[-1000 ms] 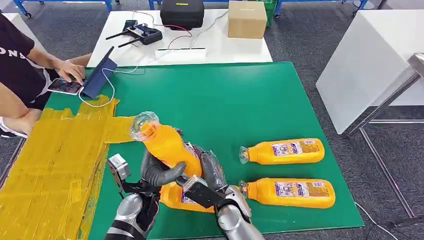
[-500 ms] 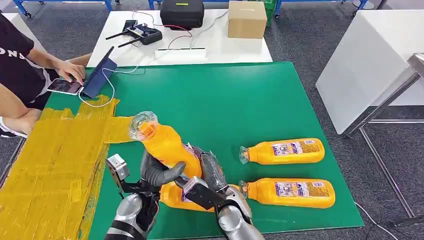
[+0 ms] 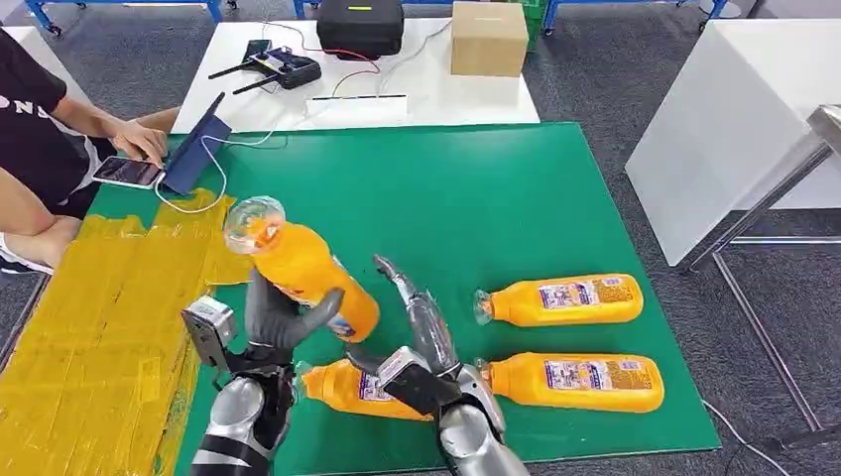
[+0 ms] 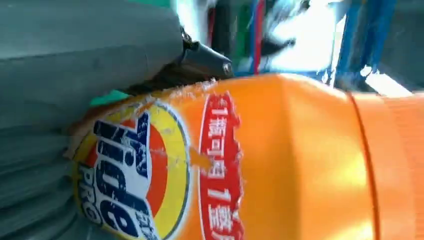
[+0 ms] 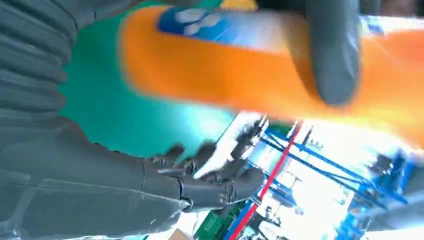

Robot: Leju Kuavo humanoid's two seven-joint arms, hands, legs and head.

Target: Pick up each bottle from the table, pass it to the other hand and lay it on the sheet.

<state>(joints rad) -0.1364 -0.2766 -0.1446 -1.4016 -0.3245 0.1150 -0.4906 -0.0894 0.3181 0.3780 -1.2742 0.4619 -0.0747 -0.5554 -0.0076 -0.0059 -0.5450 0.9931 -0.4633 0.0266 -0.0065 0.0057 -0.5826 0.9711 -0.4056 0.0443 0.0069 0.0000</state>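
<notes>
My left hand (image 3: 281,319) grips an orange detergent bottle (image 3: 302,270) around its lower body and holds it tilted above the green mat (image 3: 466,198), clear cap toward the yellow sheet (image 3: 89,317). The left wrist view shows the bottle's label (image 4: 150,170) close up against the hand (image 4: 75,60). My right hand (image 3: 424,332) is open just right of the bottle, fingers stretched out and apart from it. In the right wrist view its fingers (image 5: 220,180) are spread below the blurred bottle (image 5: 240,75). Three more orange bottles lie on the mat: one (image 3: 347,389) under my hands, two at the right (image 3: 560,299) (image 3: 580,382).
A person (image 3: 40,129) sits at the far left, a hand on a tablet (image 3: 127,171) at the sheet's far corner. Behind the mat a white table (image 3: 436,99) carries a black case (image 3: 360,25), a cardboard box (image 3: 489,38) and a controller (image 3: 283,67). Another white table (image 3: 734,119) stands to the right.
The right hand has let go of the bottle and spread its fingers. The left hand has carried the bottle leftward, toward the yellow sheet.
</notes>
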